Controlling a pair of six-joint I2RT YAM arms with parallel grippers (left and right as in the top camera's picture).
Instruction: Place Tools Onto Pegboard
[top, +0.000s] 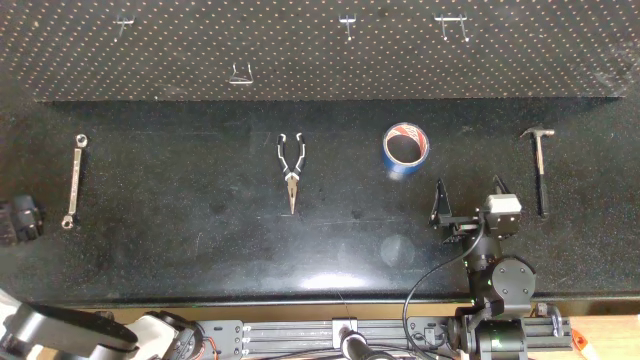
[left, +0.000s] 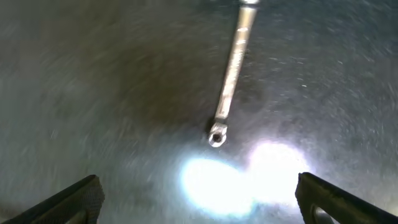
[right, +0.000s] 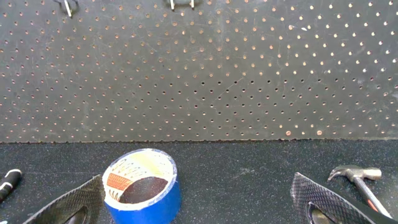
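Lying flat on the gritty black table (top: 180, 240), four tools are spread before the pegboard (top: 300, 45), a dark sheet dotted with fine holes and carrying a few wire hooks (top: 240, 73). At far left is a slim bright-metal wrench (top: 73, 181) with ringed ends. Mid-table lie the needle-nose pliers (top: 291, 168), with pale curved handles. Right of them sits a blue tape roll (top: 406, 148) with a pale inner core, and farthest right a steel-headed hammer (top: 540, 170) on a dark shaft.

The left gripper (left: 199, 205) hangs above the wrench's near ring, fingers spread wide and holding nothing. The wrench's far end is cut off in that wrist view, and glare whites out part of the table. The right gripper (right: 199, 205) is also wide and empty, raised between tape and hammer. The hammer's shaft is partly hidden behind one of its fingers.
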